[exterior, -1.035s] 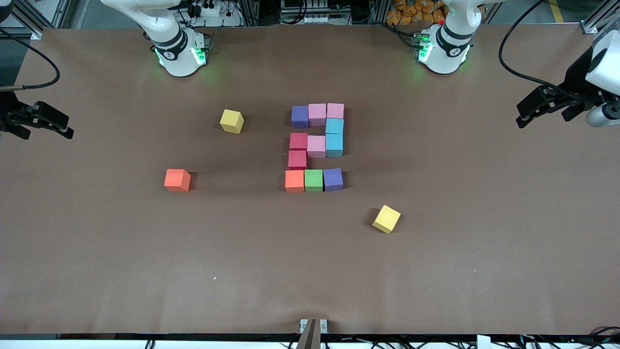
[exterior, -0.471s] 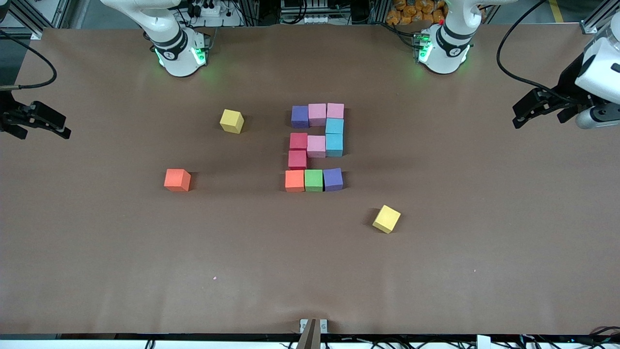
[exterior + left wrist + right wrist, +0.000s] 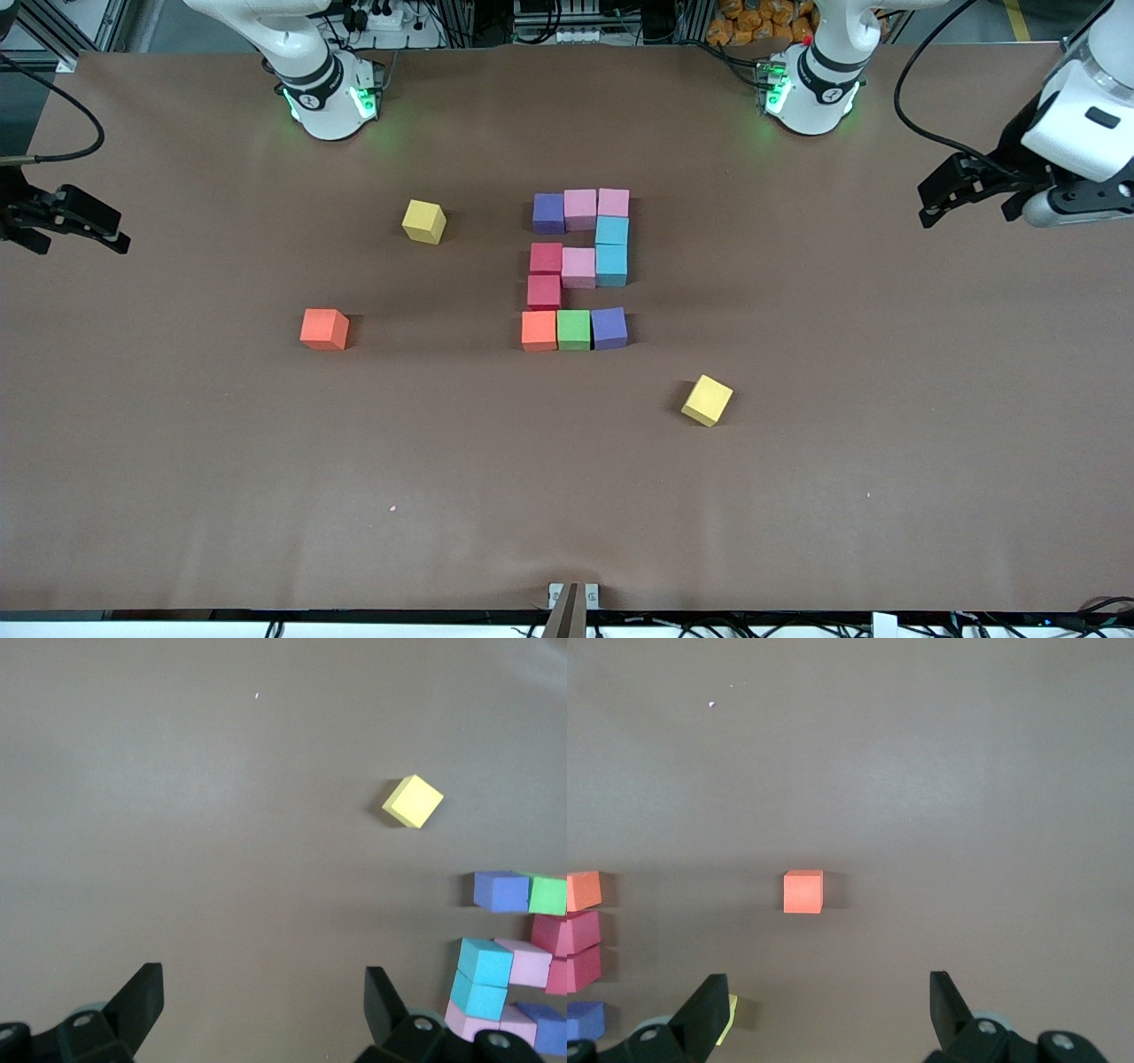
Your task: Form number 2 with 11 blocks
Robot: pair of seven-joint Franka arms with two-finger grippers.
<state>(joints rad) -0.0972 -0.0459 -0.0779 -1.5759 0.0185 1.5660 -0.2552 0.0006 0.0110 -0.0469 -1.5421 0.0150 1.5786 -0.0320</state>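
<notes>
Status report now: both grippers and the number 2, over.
Left gripper open, right gripper open, both empty at table ends. Number 2 assembled mid-table. Nothing in the way.

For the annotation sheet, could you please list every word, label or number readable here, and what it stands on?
No printed text can be read.
"2": spelled only by the coloured blocks on the table.
Round marks on the arm bases: too small to read.

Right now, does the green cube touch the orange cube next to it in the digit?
Touching. In the front view the green cube and the orange cube sit edge against edge in the digit's row nearest the camera, no table showing between them.
</notes>
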